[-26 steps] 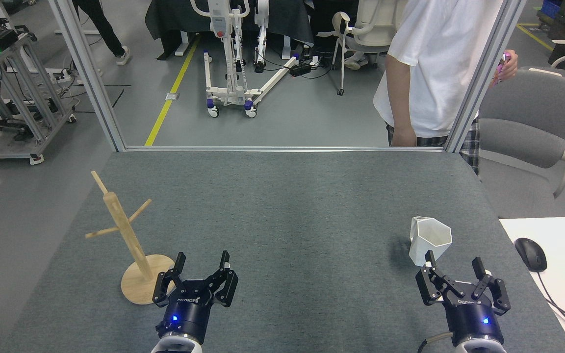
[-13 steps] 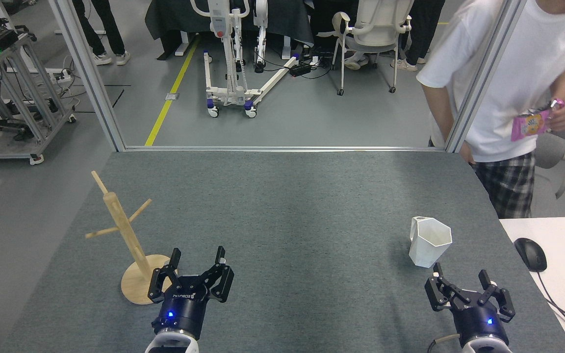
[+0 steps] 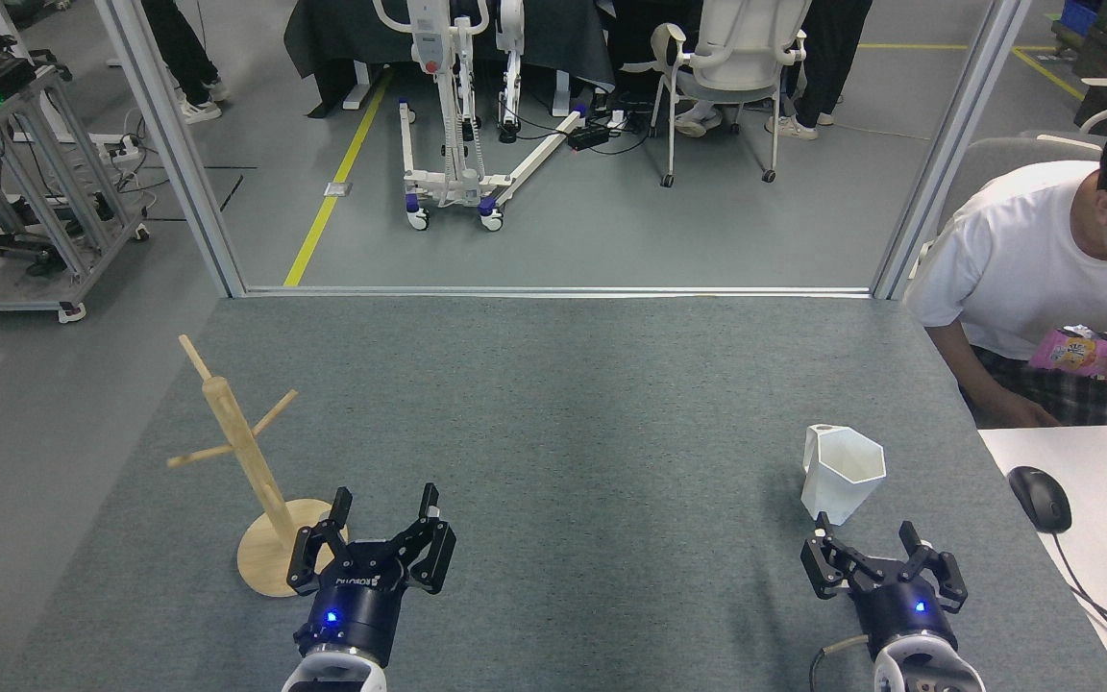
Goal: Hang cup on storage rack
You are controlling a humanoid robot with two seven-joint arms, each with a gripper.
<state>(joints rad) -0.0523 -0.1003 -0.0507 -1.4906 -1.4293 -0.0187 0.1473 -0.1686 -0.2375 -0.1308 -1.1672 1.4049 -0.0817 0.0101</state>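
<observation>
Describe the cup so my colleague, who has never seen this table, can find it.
On the grey table, look to the near right corner, just beyond the right claw. The cup stands there upright: matte white, faceted, hexagonal rim, the only white item on the felt.

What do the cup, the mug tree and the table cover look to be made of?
The cup: matte white, probably ceramic, though plastic is possible; flat facets with no glare. The mug tree: pale unpainted wood, possibly bamboo; even tan post, pegs and disc base. The table cover: grey felt or carpet-like fabric, with a fuzzy, non-reflective weave.
</observation>
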